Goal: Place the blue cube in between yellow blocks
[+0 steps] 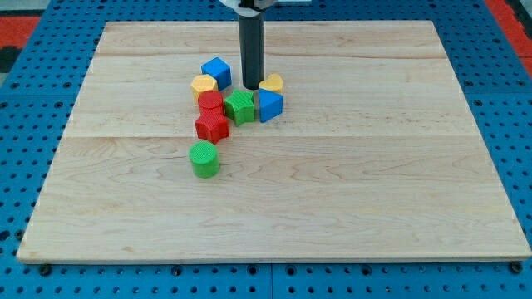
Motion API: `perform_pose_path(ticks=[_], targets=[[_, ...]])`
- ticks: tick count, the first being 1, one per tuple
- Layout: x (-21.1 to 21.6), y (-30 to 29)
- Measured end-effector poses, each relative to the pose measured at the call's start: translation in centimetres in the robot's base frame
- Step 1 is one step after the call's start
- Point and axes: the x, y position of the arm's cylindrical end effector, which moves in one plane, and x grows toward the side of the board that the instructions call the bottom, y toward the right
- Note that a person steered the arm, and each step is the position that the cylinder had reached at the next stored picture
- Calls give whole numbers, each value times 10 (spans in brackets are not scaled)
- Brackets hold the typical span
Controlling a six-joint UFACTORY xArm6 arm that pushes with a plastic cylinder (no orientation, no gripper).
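Note:
The blue cube [217, 72] sits at the top left of a block cluster on the wooden board [374, 166]. A yellow hexagonal block [204, 85] touches its lower left side. A yellow heart block [271, 82] lies to the right. My tip [251, 86] stands between the blue cube and the yellow heart, close beside the heart's left edge and just above the green block.
A second blue block [269, 105], wedge-like, sits below the yellow heart. A green block [240, 107] lies beside it. Two red blocks [211, 102] [212, 126] stack downward on the left. A green cylinder [204, 159] stands apart below them.

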Motion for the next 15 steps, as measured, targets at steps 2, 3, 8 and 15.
perform_pose_path(ticks=[2, 3, 8, 15], targets=[[-91, 87], [-120, -1], [-19, -60], [-31, -128]])
